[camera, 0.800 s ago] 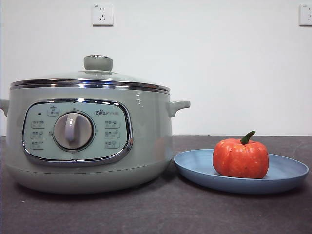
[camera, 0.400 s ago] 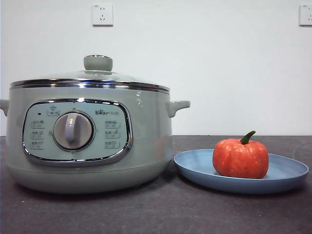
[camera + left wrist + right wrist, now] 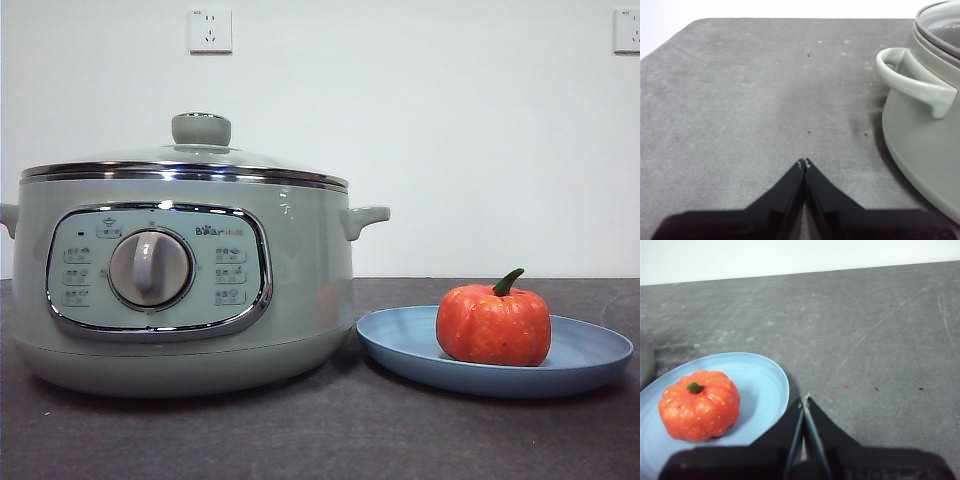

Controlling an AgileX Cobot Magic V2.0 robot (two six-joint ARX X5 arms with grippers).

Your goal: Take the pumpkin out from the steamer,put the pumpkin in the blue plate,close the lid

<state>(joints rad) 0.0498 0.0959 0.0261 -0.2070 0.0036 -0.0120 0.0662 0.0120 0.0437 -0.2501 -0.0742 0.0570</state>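
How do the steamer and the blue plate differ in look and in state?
The steamer is tall, deep and pale green; the blue plate is wide, shallow and light blue. The steamer is covered by the lid; the blue plate lies open and holds the pumpkin. The steamer has side handles and a dial; the blue plate is plain. Both are round and rest on the table.

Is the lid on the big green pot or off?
On. The lid sits flat on the steamer, its chrome rim meeting the pot's top edge.
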